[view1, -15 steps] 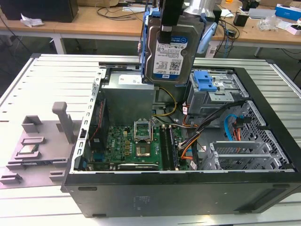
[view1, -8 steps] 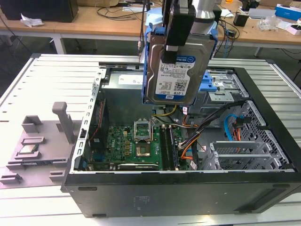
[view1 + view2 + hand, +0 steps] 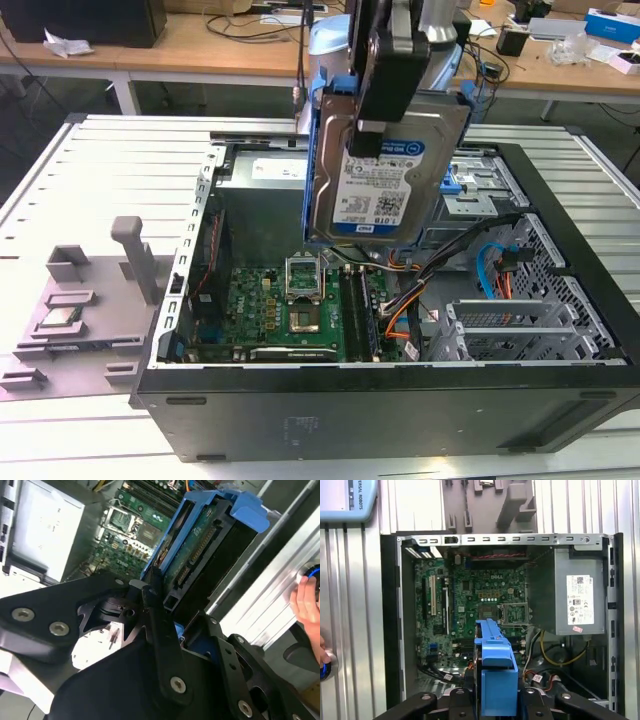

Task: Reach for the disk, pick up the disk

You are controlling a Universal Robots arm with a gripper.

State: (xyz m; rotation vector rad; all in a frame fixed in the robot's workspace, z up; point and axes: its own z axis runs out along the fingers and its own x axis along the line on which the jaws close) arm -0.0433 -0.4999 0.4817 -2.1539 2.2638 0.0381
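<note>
Disk (image 3: 385,180) hangs clamped in hand (image 3: 375,135), above open case (image 3: 400,400).

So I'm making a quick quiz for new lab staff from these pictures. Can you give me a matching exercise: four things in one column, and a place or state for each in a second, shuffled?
Things:
1. the disk
2. the motherboard
3. the processor chip
4. the power supply

Places or states:
A. lying in the grey holder outside the case, at the exterior view's left
B. held up above the open case by the gripper
C. grey box with a white label, mounted inside the case
D. green, flat on the case floor

Pairs: 1-B, 2-D, 3-A, 4-C
</note>
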